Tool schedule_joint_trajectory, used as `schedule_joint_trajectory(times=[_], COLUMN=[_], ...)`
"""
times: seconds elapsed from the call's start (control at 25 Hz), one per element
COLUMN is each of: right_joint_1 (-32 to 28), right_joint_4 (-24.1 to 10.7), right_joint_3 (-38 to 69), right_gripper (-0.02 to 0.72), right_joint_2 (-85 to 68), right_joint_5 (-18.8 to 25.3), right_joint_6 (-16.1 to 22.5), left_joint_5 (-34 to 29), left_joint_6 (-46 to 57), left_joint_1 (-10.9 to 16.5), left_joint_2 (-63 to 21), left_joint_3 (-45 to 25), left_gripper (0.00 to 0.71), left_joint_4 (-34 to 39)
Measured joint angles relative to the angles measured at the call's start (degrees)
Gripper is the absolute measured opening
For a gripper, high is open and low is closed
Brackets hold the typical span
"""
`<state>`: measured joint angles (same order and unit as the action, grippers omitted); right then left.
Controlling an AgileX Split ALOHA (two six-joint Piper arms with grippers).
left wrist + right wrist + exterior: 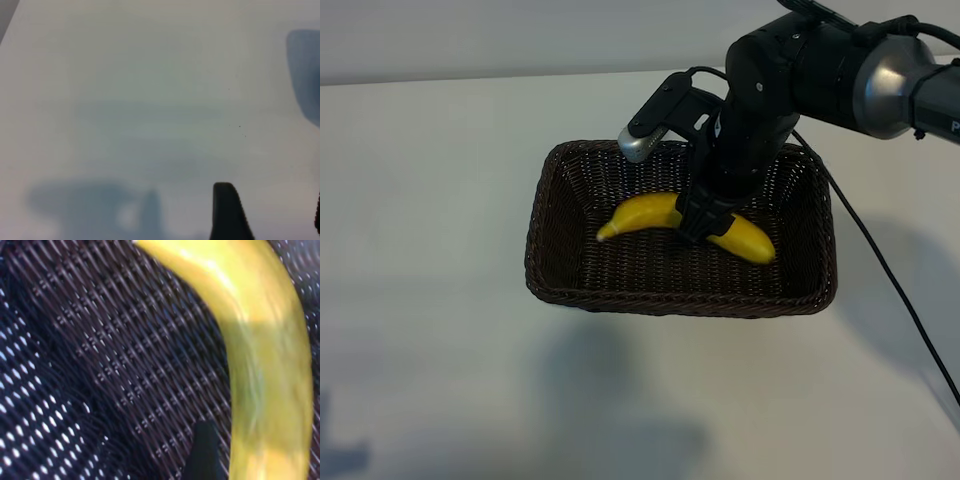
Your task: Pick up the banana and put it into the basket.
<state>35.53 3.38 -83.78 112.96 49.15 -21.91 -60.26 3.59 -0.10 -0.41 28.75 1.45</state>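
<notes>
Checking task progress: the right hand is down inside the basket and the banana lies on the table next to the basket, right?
Not quite. The right hand is down inside the basket, but the banana lies inside the basket on its woven floor, not on the table, as the exterior view shows.

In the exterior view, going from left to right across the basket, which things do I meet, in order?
Basket's left rim → banana's stem tip → right gripper over the banana's middle → banana's blunt end → basket's right rim.
</notes>
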Motion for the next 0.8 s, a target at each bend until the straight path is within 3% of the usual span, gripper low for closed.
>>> schedule_joint_trajectory(times=[0.4,0.8], right_joint_1=[-4.6,-28.6], right_joint_4=[0.2,0.2], right_joint_3=[-8.8,-9.2], right_gripper=[0.586,0.583], right_joint_2=[-3.1,-1.9], right_joint_5=[7.7,8.6], right_joint_6=[6.8,12.0], left_joint_5=[0.0,0.0], left_joint_6=[-0.1,-0.1], left_joint_1=[0.0,0.0], left_joint_2=[0.0,0.0], left_joint_3=[0.0,0.0], left_gripper=[0.450,0.450], left_joint_4=[0.0,0.0])
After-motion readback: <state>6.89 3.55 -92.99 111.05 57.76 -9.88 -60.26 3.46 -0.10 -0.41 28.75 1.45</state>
